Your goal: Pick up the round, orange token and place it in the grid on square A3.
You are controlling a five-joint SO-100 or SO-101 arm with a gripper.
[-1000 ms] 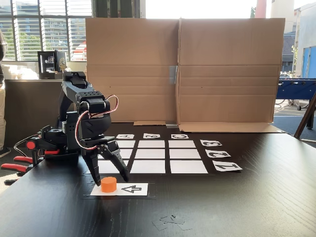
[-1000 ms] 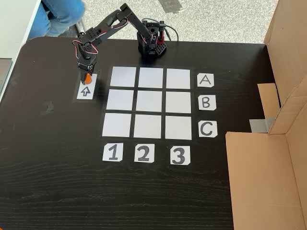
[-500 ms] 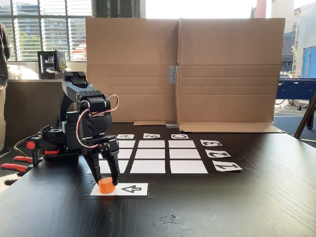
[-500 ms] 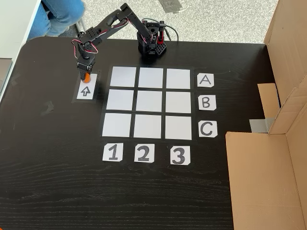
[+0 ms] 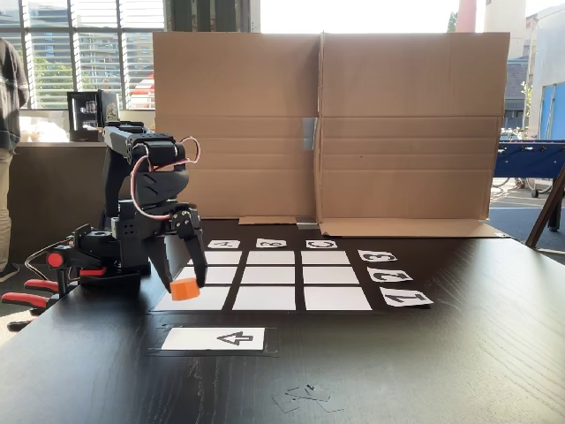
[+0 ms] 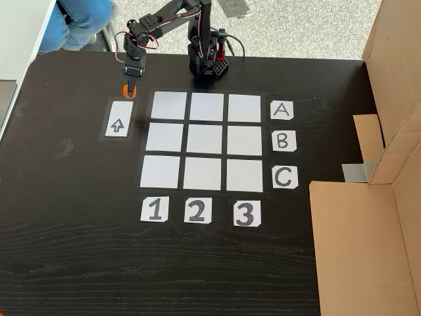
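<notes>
Jaws [image 5: 184, 284] clenched on the token [image 5: 184, 290], which hangs clear of the desk [image 5: 441, 371] at the fingertips, pointing down. From above, the same jaws [image 6: 130, 87] and token [image 6: 129, 91] sit just past the far end of the arrow card [image 6: 118, 119], off the card, over bare black desk. In the low front view the arrow card [image 5: 214, 338] lies below and in front of the jaws, nothing on it. The grid [image 6: 205, 141] is to the right of the jaws in the view from above, its nearest corner cell just beside them; in the front view the grid [image 5: 274, 279] runs behind and right of the jaws. Square A3 [image 6: 245, 108] is the top right cell from above, next to the A card [image 6: 281, 110], in line with the jaws across the top row, two cells between them. Number cards 1 [image 6: 154, 209], 2 [image 6: 197, 210], 3 [image 6: 246, 212] are on the grid side away from the jaws. Arm base [image 6: 209, 60] is right of the jaws at the desk's far edge. Cardboard box wall [image 5: 327, 124] stands behind the desk in the front view. A person's legs [image 6: 82, 20] are near the top left corner from above.
</notes>
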